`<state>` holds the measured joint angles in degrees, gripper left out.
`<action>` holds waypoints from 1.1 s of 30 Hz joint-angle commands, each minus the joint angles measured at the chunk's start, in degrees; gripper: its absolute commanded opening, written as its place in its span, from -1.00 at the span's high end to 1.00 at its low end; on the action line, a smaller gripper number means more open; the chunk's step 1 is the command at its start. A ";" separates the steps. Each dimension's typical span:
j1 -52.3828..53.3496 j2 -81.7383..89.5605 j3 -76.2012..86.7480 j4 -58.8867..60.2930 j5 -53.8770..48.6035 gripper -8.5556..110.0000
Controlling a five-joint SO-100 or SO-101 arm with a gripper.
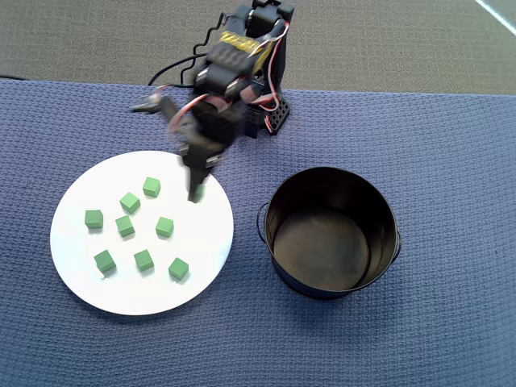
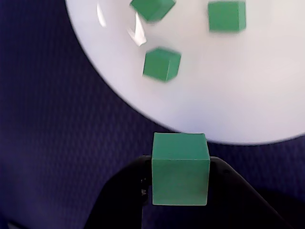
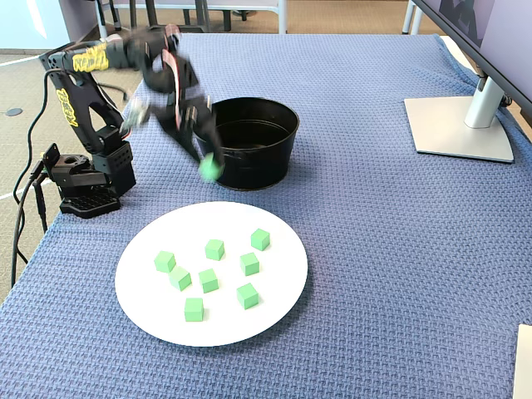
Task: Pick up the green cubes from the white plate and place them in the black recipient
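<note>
Carrying one green cube (image 2: 180,169) pinched between the fingers (image 2: 143,191), lifted clear of the white plate (image 3: 274,299). Eight green cubes (image 3: 214,249) left below and behind the fingers; black recipient (image 1: 331,232) beside them, seemingly empty. Task barely begun.

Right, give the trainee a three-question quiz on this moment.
1. True or false: the gripper is shut on a green cube.
2. How many green cubes lie on the white plate in the fixed view? A) five B) eight C) nine
3. Fill in: the black pot holds ___ cubes so far.

Key: 1 true; 2 B; 3 no.
</note>
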<state>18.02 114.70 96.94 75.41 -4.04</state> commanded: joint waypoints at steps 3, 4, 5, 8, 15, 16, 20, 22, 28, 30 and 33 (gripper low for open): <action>-21.36 8.09 -10.02 7.65 10.20 0.86; -24.79 6.94 -10.72 7.56 11.60 0.86; -27.60 5.36 -11.25 7.03 12.66 0.86; -33.05 -1.41 -11.78 4.92 14.94 0.86; -35.16 -11.07 -6.50 -3.69 10.99 0.44; -35.42 -11.07 -5.54 -4.22 9.93 0.37; -35.51 -9.23 -4.22 -4.83 8.61 0.34; -35.51 -6.68 -4.66 -3.34 8.61 0.36; -23.73 4.39 -12.04 6.50 10.81 0.77; -18.11 6.50 -12.13 8.88 7.38 0.84; -8.26 8.00 -8.79 9.76 1.85 0.86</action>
<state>1.32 118.56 88.68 83.58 2.64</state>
